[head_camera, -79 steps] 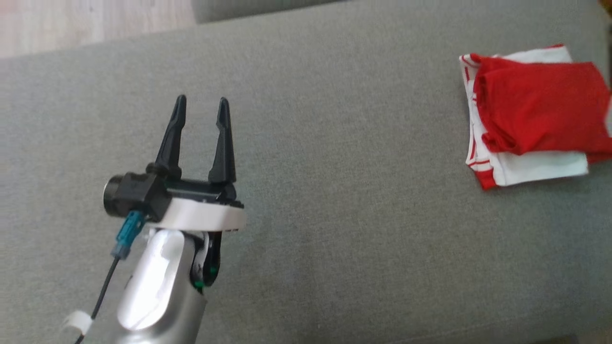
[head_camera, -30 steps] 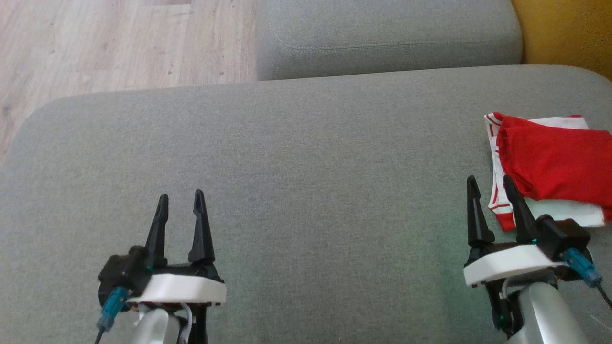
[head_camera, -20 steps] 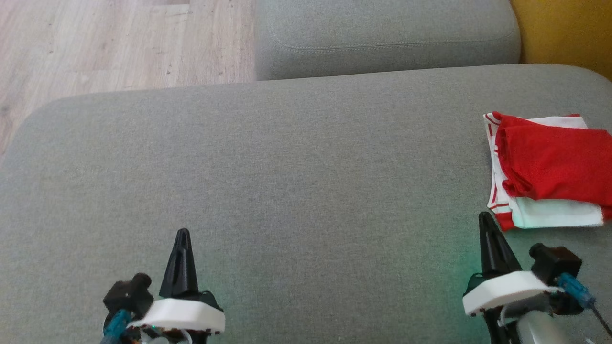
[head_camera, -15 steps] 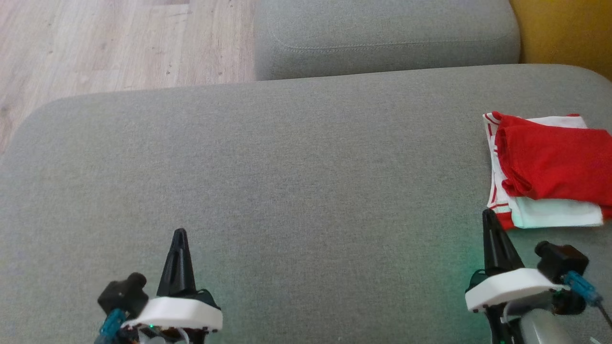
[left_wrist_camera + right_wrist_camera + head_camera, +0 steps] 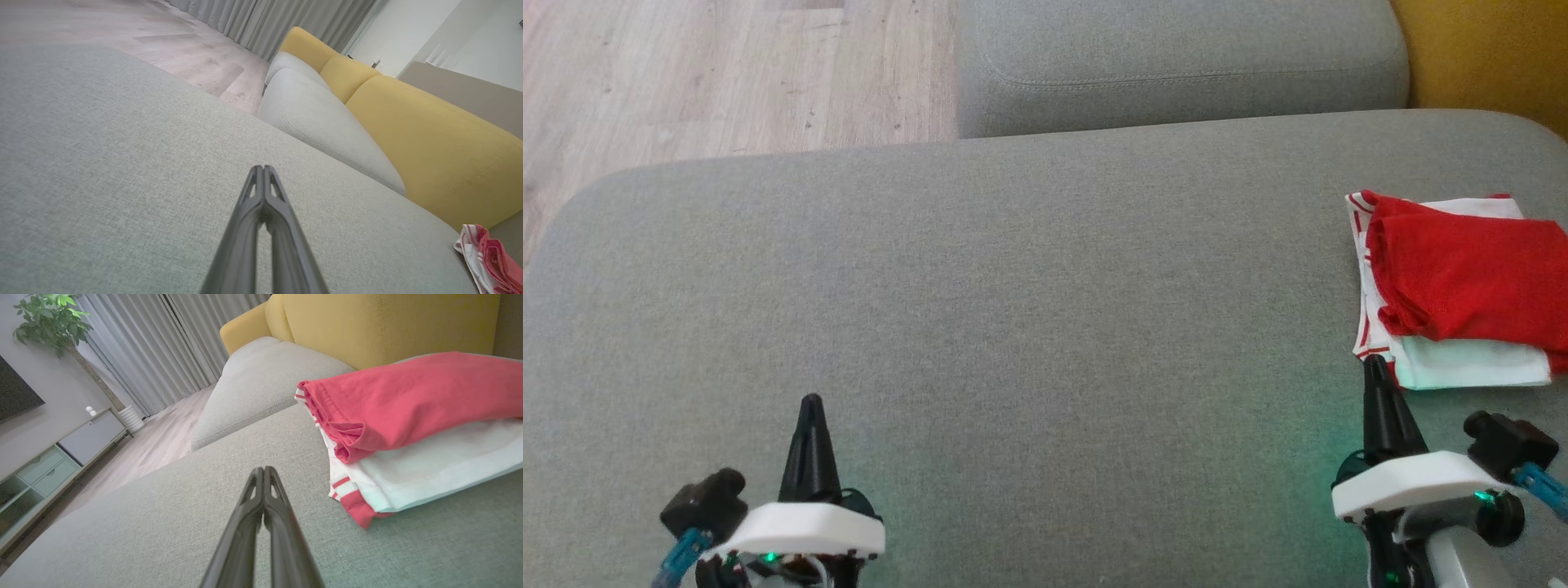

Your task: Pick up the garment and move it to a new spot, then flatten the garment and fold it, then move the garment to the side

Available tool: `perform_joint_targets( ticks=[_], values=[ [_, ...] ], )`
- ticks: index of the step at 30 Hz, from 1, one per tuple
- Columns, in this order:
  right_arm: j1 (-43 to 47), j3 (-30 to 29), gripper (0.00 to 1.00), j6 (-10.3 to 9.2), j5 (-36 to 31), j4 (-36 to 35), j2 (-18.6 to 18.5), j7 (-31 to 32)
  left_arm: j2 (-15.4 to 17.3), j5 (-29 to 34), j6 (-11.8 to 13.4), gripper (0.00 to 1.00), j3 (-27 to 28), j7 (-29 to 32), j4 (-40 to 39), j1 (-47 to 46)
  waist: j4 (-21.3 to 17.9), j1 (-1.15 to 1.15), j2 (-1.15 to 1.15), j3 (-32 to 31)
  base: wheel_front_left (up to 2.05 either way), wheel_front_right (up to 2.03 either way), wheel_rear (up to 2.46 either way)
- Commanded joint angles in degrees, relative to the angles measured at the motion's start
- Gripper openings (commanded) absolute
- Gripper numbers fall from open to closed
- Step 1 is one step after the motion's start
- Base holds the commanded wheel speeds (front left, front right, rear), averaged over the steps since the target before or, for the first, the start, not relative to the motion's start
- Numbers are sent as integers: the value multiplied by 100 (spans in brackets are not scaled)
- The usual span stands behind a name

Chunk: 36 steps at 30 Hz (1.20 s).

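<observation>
The robot has two grippers, a left gripper and a right gripper. There is one garment, two grey cushions, a large cushion and a small cushion, one plant and one cabinet.

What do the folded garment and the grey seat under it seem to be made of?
The garment: soft knit, probably cotton jersey, matte red and white; stitched hem, limp folds. The grey seat: woven upholstery fabric, matte, fine speckled weave; fibre unclear.

Grey sofa, yellow backrest, floor
</observation>
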Motion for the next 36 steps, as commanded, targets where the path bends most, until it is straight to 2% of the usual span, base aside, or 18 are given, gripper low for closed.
perform_joint_targets(
  ticks=[1,36],
  values=[
    [-234,-23,0,-1,191,-231,-14,59,10,-148,-30,0,129,30,-221,-276,-2,0,0,-1,0,0,0],
    [-229,-221,0,-2,2421,-487,-18,618,26,-2027,-206,0,606,605,-346,-300,-39,0,0,-12,0,0,0]
  ],
)
